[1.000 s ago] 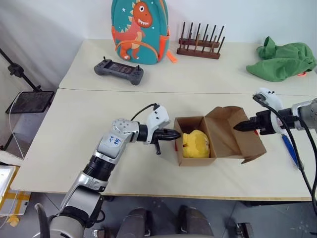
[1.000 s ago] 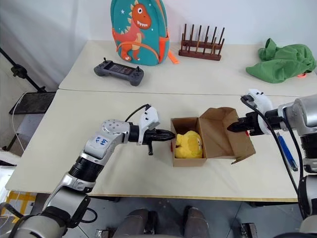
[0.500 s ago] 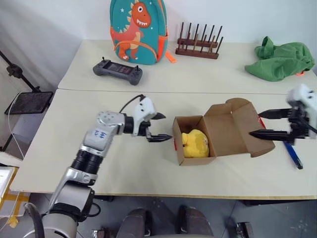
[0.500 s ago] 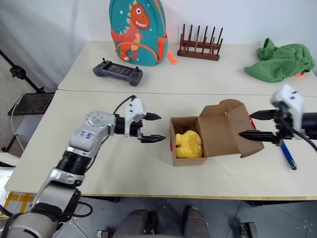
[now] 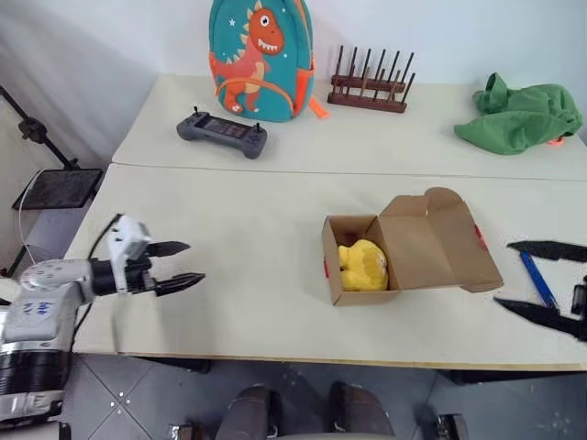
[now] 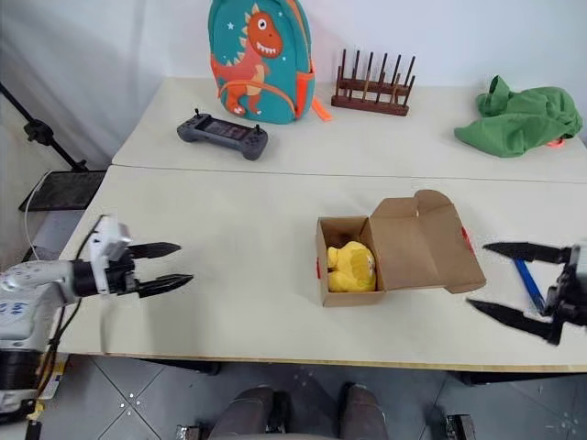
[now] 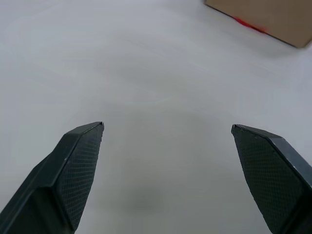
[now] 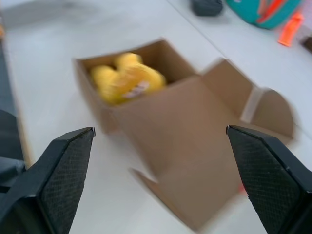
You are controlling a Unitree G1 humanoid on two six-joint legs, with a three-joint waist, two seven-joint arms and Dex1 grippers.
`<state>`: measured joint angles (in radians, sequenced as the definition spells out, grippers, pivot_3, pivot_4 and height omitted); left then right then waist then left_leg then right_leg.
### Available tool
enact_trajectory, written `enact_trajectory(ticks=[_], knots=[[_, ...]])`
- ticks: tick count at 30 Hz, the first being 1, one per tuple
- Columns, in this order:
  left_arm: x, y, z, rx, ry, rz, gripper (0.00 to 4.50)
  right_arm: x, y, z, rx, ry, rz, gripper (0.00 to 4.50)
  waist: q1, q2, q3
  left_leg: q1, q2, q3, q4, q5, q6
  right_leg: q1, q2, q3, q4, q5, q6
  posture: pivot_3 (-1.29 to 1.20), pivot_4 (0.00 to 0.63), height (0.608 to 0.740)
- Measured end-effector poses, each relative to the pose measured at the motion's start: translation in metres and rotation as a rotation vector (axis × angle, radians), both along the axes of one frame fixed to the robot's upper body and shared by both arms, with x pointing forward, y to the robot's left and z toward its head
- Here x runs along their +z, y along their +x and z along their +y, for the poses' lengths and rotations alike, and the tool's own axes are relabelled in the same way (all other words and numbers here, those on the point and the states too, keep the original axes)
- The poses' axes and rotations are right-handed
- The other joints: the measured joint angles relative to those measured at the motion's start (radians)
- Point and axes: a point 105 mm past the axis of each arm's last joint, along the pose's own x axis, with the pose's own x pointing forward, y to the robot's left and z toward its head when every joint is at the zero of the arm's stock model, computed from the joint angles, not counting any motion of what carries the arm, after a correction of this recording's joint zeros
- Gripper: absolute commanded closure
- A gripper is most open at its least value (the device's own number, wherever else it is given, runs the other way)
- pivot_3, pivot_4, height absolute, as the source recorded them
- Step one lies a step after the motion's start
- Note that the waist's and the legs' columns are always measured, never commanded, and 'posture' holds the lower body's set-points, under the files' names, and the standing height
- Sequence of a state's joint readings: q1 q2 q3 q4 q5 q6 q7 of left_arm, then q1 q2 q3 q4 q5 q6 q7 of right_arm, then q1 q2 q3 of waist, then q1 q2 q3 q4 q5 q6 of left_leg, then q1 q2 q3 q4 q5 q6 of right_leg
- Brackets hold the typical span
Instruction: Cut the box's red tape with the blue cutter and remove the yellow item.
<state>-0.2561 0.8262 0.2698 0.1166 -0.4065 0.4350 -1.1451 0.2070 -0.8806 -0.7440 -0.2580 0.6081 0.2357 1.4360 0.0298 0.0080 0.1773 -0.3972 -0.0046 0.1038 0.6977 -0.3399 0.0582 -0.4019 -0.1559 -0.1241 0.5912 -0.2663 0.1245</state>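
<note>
Both grippers have drawn away from the box (image 5: 404,252) since a second ago, when each hung at one of its ends with fingers nearly together. Now the left gripper (image 5: 180,265) hovers over the near table's (image 5: 238,220) left edge, well apart from the box, its two black fingers spread wide and holding nothing. On the other side, the right gripper (image 5: 541,284) sits beyond the box's right end, fingers likewise spread wide and empty, one above the other in the head view.

Beneath the right gripper's fingers, the blue cutter (image 5: 537,279) lies flat on the table, near its right edge. At the near table's middle the box stands open, lid flap folded out to the right, the yellow item (image 5: 363,265) inside its left compartment. Bits of red tape (image 5: 479,236) show on the lid's right edge and on the box's left wall. Bare tabletop stretches from the box to the left gripper.

Beyond the box, the far table carries a game controller (image 5: 223,134), a dinosaur backpack (image 5: 260,57), a wooden rack (image 5: 370,81) and a green cloth heap (image 5: 521,114).
</note>
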Motion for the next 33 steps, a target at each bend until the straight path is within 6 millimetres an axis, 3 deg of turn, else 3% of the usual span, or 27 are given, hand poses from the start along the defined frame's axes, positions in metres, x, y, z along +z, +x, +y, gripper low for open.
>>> enact_trajectory(ticks=[3, 5, 7, 9, 13, 16, 19, 23, 26, 31, 33], knots=[[0.013, 0.001, -0.007, -0.031, -0.003, -0.016, 0.04, 0.002, -0.006, 0.009, 0.027, 0.037, -0.072, 0.0, -0.002, 0.001, 0.0, 0.005, -0.001, 0.002, -0.002, 0.0, 0.0, 0.004, 0.0, 0.002, 0.0, 0.0, 0.0, 0.0, 0.15, 0.74], [0.018, 0.008, -0.025, -0.101, 0.005, 0.014, 0.04, 0.005, -0.014, 0.01, 0.029, 0.062, -0.124, 0.0, 0.002, 0.001, 0.0, 0.008, -0.001, 0.001, -0.004, 0.0, 0.0, 0.009, 0.004, 0.0, 0.0, 0.0, 0.0, 0.0, 0.15, 0.74], [0.039, 0.028, -0.081, -0.275, 0.016, -0.022, 0.04, 0.008, -0.024, -0.001, -0.007, 0.106, -0.087, 0.0, 0.035, 0.001, 0.002, 0.008, -0.004, 0.0, -0.002, 0.0, 0.001, 0.009, 0.006, 0.0, 0.0, 0.0, 0.0, 0.0, 0.15, 0.74], [0.062, 0.036, -0.133, -0.432, 0.04, -0.055, 0.04, 0.018, -0.029, -0.007, -0.029, 0.12, -0.076, 0.0, 0.04, 0.0, 0.001, 0.007, -0.004, 0.004, -0.001, -0.001, 0.004, 0.009, 0.007, 0.002, 0.001, 0.003, 0.003, 0.0, 0.15, 0.74], [0.074, 0.034, -0.2, -0.647, 0.128, -0.043, 0.04, 0.021, -0.036, -0.015, -0.085, 0.14, -0.069, 0.0, 0.02, -0.002, 0.0, 0.01, -0.002, 0.011, -0.002, 0.0, 0.012, 0.009, 0.01, 0.0, -0.001, 0.002, 0.004, 0.0, 0.15, 0.74], [0.064, 0.024, -0.24, -0.802, 0.207, -0.016, 0.04, 0.018, -0.04, -0.008, -0.106, 0.154, -0.055, 0.0, 0.004, -0.002, 0.001, 0.009, -0.001, 0.013, -0.004, 0.0, 0.012, 0.006, 0.011, 0.001, -0.002, 0.0, 0.003, 0.0, 0.15, 0.74], [0.058, 0.019, -0.262, -0.897, 0.292, -0.031, 0.04, 0.017, -0.044, 0.001, -0.108, 0.173, -0.042, 0.0, -0.003, -0.003, 0.001, 0.009, 0.0, 0.013, -0.004, 0.0, 0.012, 0.006, 0.012, 0.001, -0.002, 0.0, 0.003, 0.0, 0.15, 0.74], [0.047, 0.028, -0.283, -0.902, 0.416, -0.085, 0.04, 0.009, -0.053, 0.006, -0.153, 0.223, 0.051, 0.0, -0.001, -0.003, 0.001, 0.009, 0.0, 0.013, -0.003, -0.001, 0.013, 0.006, 0.008, 0.006, -0.006, 0.0, 0.003, 0.0, 0.15, 0.74], [0.046, 0.033, -0.299, -0.901, 0.459, -0.141, 0.04, 0.016, -0.056, 0.011, -0.18, 0.269, 0.017, 0.0, 0.0, -0.003, 0.002, 0.009, 0.0, 0.011, -0.003, -0.003, 0.013, 0.005, 0.003, 0.012, -0.006, 0.0, 0.003, 0.0, 0.15, 0.74], [0.038, 0.041, -0.299, -0.906, 0.527, -0.161, 0.04, 0.017, -0.061, 0.016, -0.202, 0.281, 0.017, 0.0, 0.0, -0.003, 0.002, 0.008, 0.001, 0.011, -0.004, -0.004, 0.012, 0.004, 0.005, 0.012, -0.006, 0.0, 0.002, 0.0, 0.15, 0.74], [0.035, 0.041, -0.303, -0.922, 0.562, -0.177, 0.43, 0.015, -0.063, 0.017, -0.224, 0.295, 0.019, 0.0, 0.002, -0.003, 0.002, 0.007, 0.001, 0.011, -0.004, -0.004, 0.012, 0.003, 0.005, 0.011, -0.006, 0.0, 0.002, 0.0, 0.15, 0.74]])
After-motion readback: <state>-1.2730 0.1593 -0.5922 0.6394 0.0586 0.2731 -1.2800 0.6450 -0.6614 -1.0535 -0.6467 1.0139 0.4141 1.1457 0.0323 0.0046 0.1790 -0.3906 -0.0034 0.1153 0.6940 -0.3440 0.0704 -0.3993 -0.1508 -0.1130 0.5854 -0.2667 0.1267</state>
